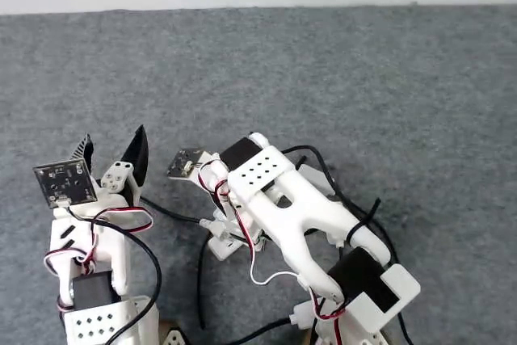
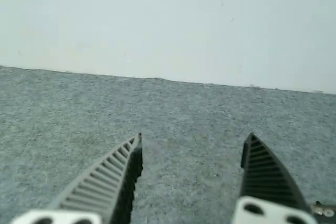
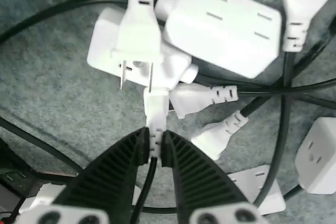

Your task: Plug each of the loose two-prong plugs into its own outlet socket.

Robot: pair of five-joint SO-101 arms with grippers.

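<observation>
— What has your right hand got?

— My right gripper [image 3: 154, 140] is clamped on the ribbed neck of a small white plug [image 3: 156, 106]. A finger presses it from each side, and its black cord [image 3: 148, 179] trails back between them.

— And where is that plug?

— In the heap of sockets under my right arm [image 1: 299, 208]. Its nose meets the edge of a white outlet block [image 3: 100, 45]. Its prongs are hidden, so I cannot tell whether they sit in a socket.

— Other plugs about?

— A second plug [image 3: 137, 30] lies across that same block, its two bare prongs pointing towards my fingers. A third plug [image 3: 202, 98] lies just beside the one I hold. A fourth plug [image 3: 218, 132] is near that, and both are on black cords. An outlet [image 3: 226, 24] block with two pairs of slots showing rests against the first block. A small outlet cube [image 3: 317, 156] sits apart at the heap's fringe with two slots showing. More black cords loop around the whole lot.

— Your left hand?

— My left gripper [image 2: 194, 140] is released. Its fingers are spread wide, with grey carpet [image 2: 184, 108] showing between them and a white wall [image 2: 168, 19] beyond. From the high view it stands off to one side, well apart from the heap.
</observation>
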